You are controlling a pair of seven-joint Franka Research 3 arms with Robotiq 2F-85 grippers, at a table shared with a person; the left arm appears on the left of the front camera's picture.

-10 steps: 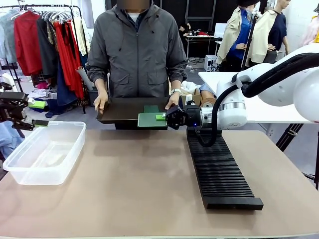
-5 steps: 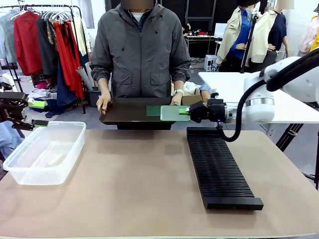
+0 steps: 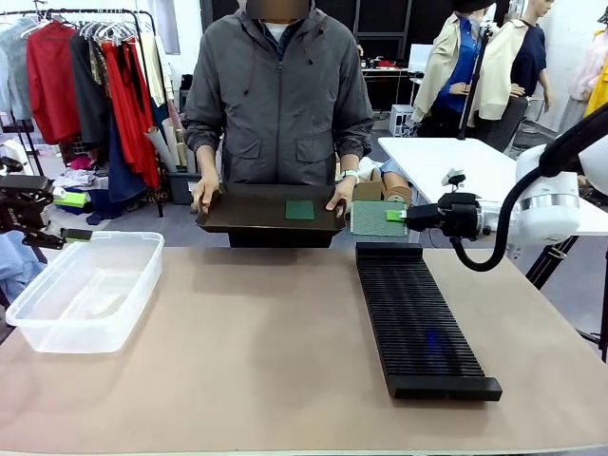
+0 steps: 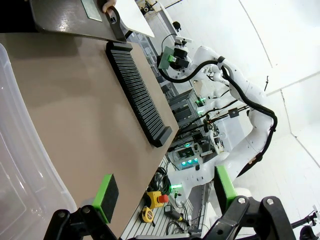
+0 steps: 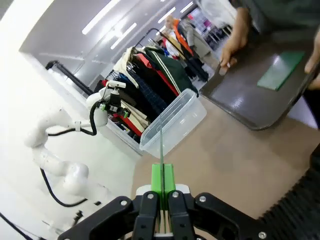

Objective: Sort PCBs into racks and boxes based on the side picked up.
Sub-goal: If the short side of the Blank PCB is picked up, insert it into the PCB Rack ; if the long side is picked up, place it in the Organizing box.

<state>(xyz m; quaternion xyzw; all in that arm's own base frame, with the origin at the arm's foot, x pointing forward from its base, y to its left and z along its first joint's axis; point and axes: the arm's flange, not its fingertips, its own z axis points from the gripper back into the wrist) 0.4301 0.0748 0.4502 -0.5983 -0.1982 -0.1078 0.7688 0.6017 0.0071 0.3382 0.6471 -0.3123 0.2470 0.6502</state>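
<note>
Matte tan tabletop (image 3: 237,361); rail of hanging clothes (image 3: 123,95) behind.

One clear plastic tub (image 3: 85,290), rounded corners and rimmed edge, sits at the robot's left. One long black rack (image 3: 418,318), ridged along its whole length by fine parallel slots, lies right of centre.

At the far edge a person's hands (image 3: 204,197) hold one flat, dark tray (image 3: 237,217).

PCBs counted: two.
- One thin dark-green square (image 3: 300,209) lies flat on the tray.
- The second PCB (image 3: 377,218), pale dotted-grid face toward the front camera, stands upright in the air by the rack's far end. The right gripper (image 3: 407,216) pinches it at one edge, green pads pressed onto it.

Left gripper (image 4: 165,195) hangs near the tub, fingers spread wide.
</note>
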